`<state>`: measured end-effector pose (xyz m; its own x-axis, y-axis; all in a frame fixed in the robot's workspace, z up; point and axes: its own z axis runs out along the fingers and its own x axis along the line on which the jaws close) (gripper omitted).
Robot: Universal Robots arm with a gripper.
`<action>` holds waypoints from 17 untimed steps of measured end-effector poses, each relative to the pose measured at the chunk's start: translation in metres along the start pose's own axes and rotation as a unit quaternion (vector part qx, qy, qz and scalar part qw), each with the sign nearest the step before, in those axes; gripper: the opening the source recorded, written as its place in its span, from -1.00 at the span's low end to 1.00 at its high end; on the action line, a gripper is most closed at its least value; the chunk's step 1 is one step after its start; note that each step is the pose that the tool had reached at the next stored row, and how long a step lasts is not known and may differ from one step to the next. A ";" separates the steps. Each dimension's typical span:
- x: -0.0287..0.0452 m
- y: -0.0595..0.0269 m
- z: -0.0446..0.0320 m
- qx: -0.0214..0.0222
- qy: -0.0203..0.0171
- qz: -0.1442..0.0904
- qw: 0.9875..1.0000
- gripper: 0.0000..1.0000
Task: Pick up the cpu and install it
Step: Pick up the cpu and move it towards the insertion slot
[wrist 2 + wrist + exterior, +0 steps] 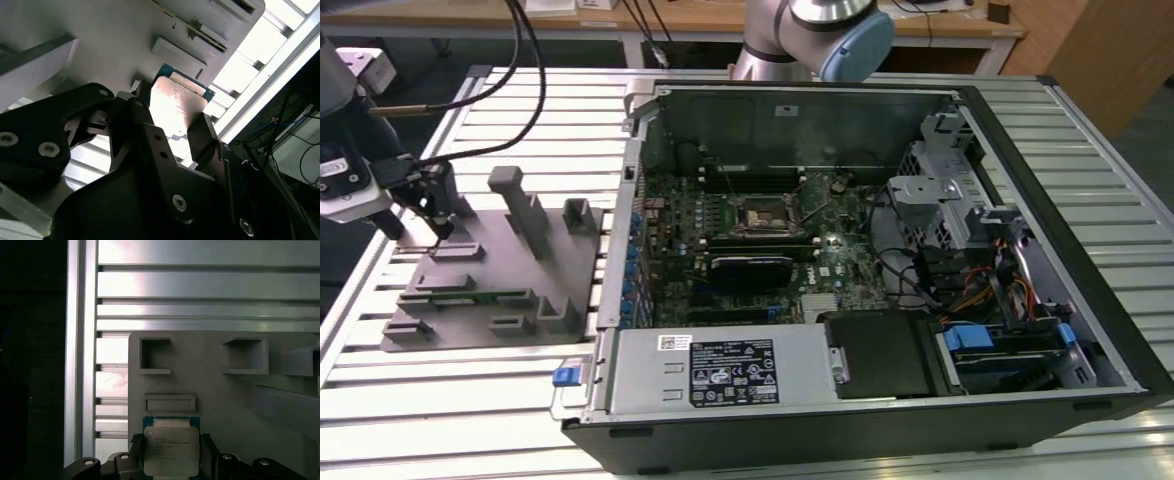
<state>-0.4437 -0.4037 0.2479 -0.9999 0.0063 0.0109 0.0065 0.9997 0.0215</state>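
Exterior view: gripper low over grey fixture plate at that view's left, beside open computer case; its hold hard to make out there | both wrist views: cpu clamped between fingers, close over plate | first wrist view: cpu's near edge cut off by picture's bottom edge.

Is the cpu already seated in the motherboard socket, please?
No, in the first wrist view the cpu is gripped by the pincer over the grey fixture plate, away from any socket.
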 end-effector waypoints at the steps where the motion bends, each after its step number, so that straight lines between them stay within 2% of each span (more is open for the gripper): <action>1: 0.0000 0.0001 -0.0029 0.000 0.000 0.000 1.000 0.07; 17: 0.0005 0.0012 -0.0491 -0.001 -0.001 0.000 1.000 0.07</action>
<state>-0.4436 -0.4035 0.2971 -0.9999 0.0062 0.0096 0.0064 0.9997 0.0225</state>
